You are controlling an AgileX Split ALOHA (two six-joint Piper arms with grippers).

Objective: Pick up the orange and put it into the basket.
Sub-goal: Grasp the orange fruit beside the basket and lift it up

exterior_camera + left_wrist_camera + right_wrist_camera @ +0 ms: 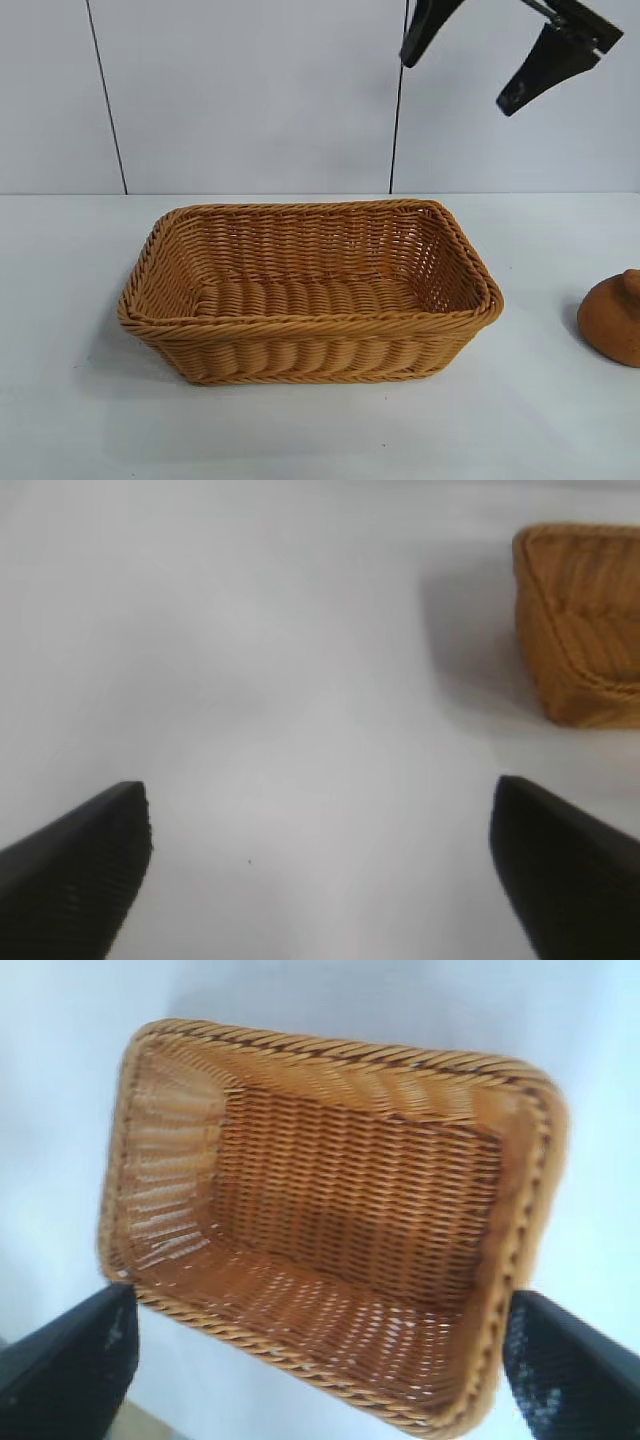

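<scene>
Orange (613, 320) on white table (300, 430)

I note a plain white worktop (300, 430), matte, running from the near edge back to the far edge. Behind its far edge stands a pale wall (250, 90), divided by two thin dark vertical seams (105, 95).
</scene>
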